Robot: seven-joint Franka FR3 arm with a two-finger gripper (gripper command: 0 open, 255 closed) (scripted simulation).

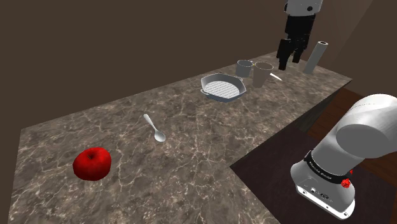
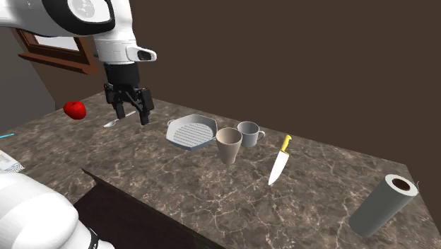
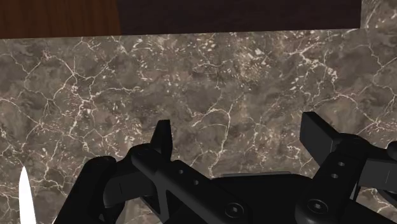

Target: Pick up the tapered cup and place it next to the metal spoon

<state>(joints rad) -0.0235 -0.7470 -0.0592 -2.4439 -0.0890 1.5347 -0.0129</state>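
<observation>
Shoulder view: the tapered cup [image 1: 262,74] stands in from the counter's [image 1: 210,146] wall-side edge, well apart from the spoon [image 1: 154,128]; the gripper [image 1: 291,54] hangs raised. Second exterior view: cup just beside a grey mug [image 2: 248,131]. Wrist view: fingers [image 3: 162,137] spread, clasping nothing.

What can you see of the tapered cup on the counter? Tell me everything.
The tapered cup is plain tan, handleless, wide at its open rim and narrowing to the base. It stands upright on the marbled counter, close beside the grey mug and near the grill pan; whether it touches the mug is unclear. Nothing grips it.
</observation>
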